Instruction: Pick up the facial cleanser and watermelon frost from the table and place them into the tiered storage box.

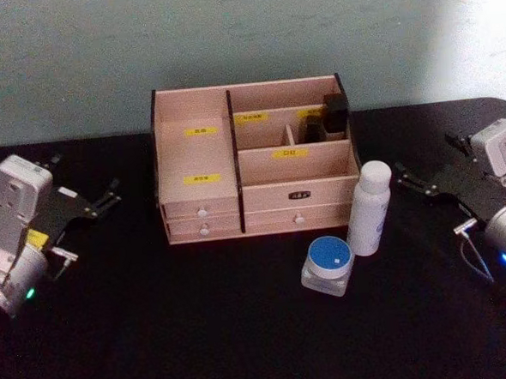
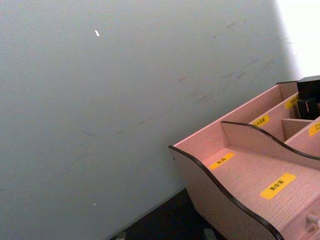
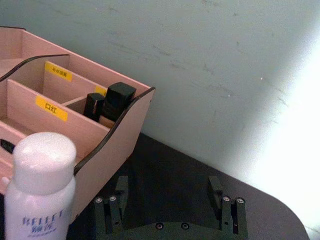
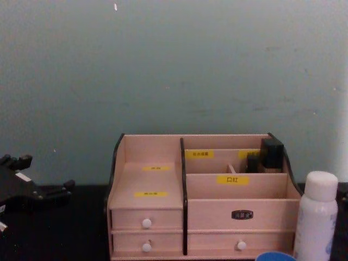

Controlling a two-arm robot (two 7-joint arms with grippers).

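Head view: white plastic bottle (image 1: 368, 208) & blue-lidded clear jar (image 1: 326, 267) by pink wooden tiered box (image 1: 192, 107); L gripper (image 1: 114, 191), R gripper (image 1: 405, 183) spread, empty.

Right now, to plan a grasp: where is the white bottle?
Head view: the white bottle stands by the right front corner of the storage box, behind the blue-lidded jar.
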